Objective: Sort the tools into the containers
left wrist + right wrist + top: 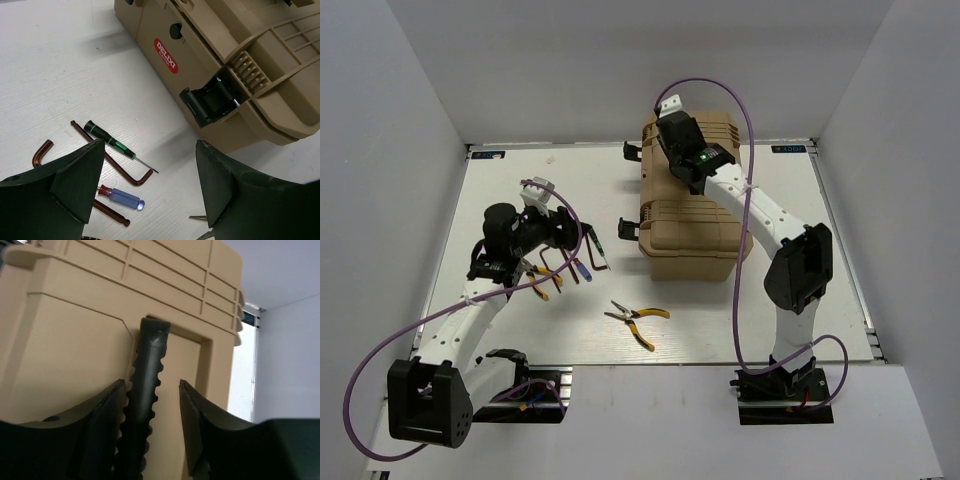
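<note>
Currently you are on the opening step: none of the tools is in a container yet. The tan hard-plastic case [685,235] lies closed on the white table [520,165], and your right gripper [151,382] straddles its black ribbed handle [150,340]. The jaws are closing. One finger sits close against the ribs and the other shows a clear gap, so nothing is grasped yet.

Your left gripper [149,145] hangs wide apart and empty above a cluster of tools just left of the case:
- a green-and-black screwdriver [105,136]
- a blue-handled screwdriver with a red collar [122,196]
- dark L-shaped hex keys [120,167]

A pair of yellow-handled pliers [638,320] lies alone nearer the arm bases.

Next, you probably need to clamp squarely on the handle and lift the lid along its hinge arc. I cannot tell whether the black latch [207,102] is freed, so check it before you pull.

Watch the back wall close behind the case, since it may limit a swinging lid. The bare table to the left and front gives your left arm room. Keep it clear of the case's latch side.
</note>
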Tool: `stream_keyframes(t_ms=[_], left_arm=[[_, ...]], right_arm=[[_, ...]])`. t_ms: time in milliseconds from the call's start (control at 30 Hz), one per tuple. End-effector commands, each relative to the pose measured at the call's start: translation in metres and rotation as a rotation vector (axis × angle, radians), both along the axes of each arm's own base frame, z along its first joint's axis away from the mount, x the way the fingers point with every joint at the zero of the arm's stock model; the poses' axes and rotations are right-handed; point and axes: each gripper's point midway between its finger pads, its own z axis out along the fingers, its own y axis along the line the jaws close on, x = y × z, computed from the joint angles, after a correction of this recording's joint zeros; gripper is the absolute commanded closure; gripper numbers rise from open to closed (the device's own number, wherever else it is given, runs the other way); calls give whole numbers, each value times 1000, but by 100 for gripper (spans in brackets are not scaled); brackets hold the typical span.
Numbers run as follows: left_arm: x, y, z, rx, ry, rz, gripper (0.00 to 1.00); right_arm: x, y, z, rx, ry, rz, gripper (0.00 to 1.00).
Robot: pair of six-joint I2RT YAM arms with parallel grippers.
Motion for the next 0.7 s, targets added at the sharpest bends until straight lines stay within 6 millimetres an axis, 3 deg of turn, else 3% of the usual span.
stream_keyframes(t_ms=[0, 33, 133, 167, 300, 333, 400, 433, 467, 533, 667], left_arm=[[-2, -4, 19, -15, -52, -26, 17], [-2, -4, 19, -15, -52, -26, 17], [-4, -10, 16, -21, -52, -59, 17], [-5, -11, 16, -23, -52, -68, 18], [-5, -21, 15, -65, -36, -118, 24], [-2, -23, 13, -74, -14, -127, 30], [1, -27, 15, -88, 3, -147, 35], [3, -29, 19, -96, 8, -154, 35], [5, -31, 12, -97, 33, -162, 36], [10, -32, 16, -107, 38, -160, 36], [16, -44, 32, -140, 21, -189, 32]], right_arm=[[-6, -3, 0, 43, 13, -25, 54], [-8, -2, 0, 51, 15, -26, 61], [-8, -2, 17, 80, -8, -19, 96], [-9, -2, 21, 89, -13, -13, 100], [-15, -5, 54, 137, -54, 7, 100], [-20, -9, 70, 159, -77, 8, 100], [-25, -8, 82, 190, -89, 30, 100], [-31, -11, 99, 218, -116, 40, 100], [-35, -12, 107, 232, -126, 43, 100], [-40, -17, 124, 263, -151, 54, 100], [-56, -34, 166, 334, -227, 56, 100]])
